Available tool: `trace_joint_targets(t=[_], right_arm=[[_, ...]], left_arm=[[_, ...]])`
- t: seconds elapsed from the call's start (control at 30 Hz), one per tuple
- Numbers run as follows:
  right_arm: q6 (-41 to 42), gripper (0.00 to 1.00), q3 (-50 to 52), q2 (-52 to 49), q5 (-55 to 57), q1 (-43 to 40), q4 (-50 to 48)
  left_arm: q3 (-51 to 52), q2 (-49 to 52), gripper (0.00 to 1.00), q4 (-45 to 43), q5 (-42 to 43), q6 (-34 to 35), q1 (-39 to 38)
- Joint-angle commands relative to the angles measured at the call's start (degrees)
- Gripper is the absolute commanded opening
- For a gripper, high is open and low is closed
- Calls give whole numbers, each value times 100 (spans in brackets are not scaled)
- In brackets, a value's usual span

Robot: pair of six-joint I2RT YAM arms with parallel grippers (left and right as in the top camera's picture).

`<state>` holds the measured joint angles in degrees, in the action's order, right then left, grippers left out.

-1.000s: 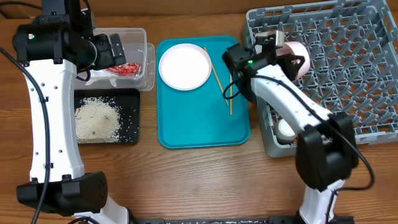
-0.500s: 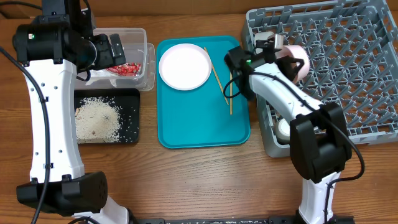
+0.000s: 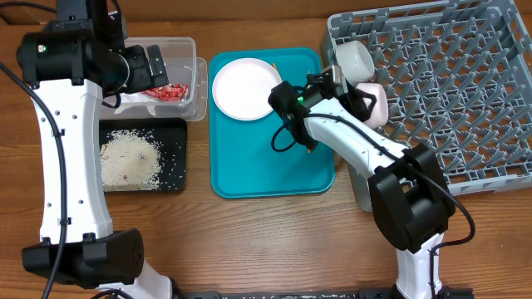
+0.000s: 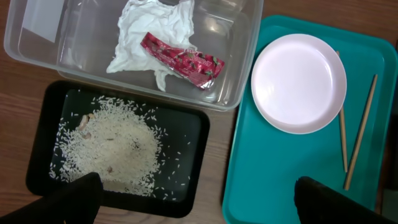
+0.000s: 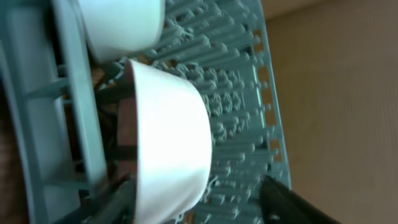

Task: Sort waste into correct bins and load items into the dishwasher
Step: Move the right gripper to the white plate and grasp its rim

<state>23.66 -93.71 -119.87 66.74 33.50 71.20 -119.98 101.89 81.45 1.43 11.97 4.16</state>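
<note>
Wood-grain table (image 3: 266,241) under the lot. Up in the right of the overhead view, big grey dish rack (image 3: 465,50), lattice floor and rows of upright pegs, holding a small white cup (image 3: 353,58) at its left edge and a pale pinkish bowl (image 3: 376,104) tipped on its side just below that. Right gripper (image 5: 199,199) spread wide either side of the bowl's base, not pinching it. Left on the teal tray (image 3: 266,166): one pale round plate (image 3: 247,89) and two thin wooden chopsticks (image 4: 357,134) beside it. Over at the left, clear tub (image 4: 81,43) with a crumpled white napkin (image 4: 140,34) and a shiny red wrapper (image 4: 183,61) inside; print on the wrapper way too small to read. Whitish rice (image 4: 112,146) heaped in the black tray (image 4: 193,134) just below the tub. Left gripper (image 4: 198,196) hanging above all that, fingers wide apart, holding nothing.
</note>
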Motion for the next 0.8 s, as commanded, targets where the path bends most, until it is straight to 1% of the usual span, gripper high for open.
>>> trace_joint_targets(t=[0.0, 0.07, 0.13, 0.17, 0.23, 0.27, 0.33, 0.37, 0.4, 0.47, 0.53, 0.67, 0.77], right_arm=[[-57, 76, -529, 101, -291, -24, 0], [-380, 81, -931, 151, -726, -63, -15], [-627, 90, -1440, 186, -1438, -105, -35], [-691, 94, -1692, 188, -1840, -129, -48], [-852, 95, -2216, 190, -3032, -203, -317], [-870, 96, -2369, 190, -3598, -238, -529], [-870, 95, -2555, 190, -4787, -291, -1019], [-868, 93, -2568, 190, -5294, -306, -1248], [-863, 86, -2559, 188, -6063, -334, -1611], [-693, 81, -2531, 116, -6507, -365, -1912], [-186, 79, -2461, -11, -6537, -387, -2216], [817, 66, -2269, -378, -6537, -400, -2483], [1486, 59, -2177, -730, -6537, -400, -2444]], left_arm=[[-50, 0, 100, -2, -37, 4, -7], [-50, 0, 100, -2, -37, 4, -7], [-50, 0, 100, -2, -37, 4, -7], [-50, 0, 100, -2, -37, 4, -7], [-50, 0, 100, -2, -37, 4, -7], [-50, 0, 100, -2, -37, 4, -7], [-50, 0, 100, -2, -37, 4, -7], [-50, 0, 100, -2, -37, 4, -7], [-50, 0, 100, -2, -37, 4, -7], [-50, 0, 100, -2, -37, 4, -7], [-50, 0, 100, -4, -37, 4, -7], [-50, 0, 100, -2, -37, 4, -7], [-50, 0, 100, -4, -37, 4, -7]])
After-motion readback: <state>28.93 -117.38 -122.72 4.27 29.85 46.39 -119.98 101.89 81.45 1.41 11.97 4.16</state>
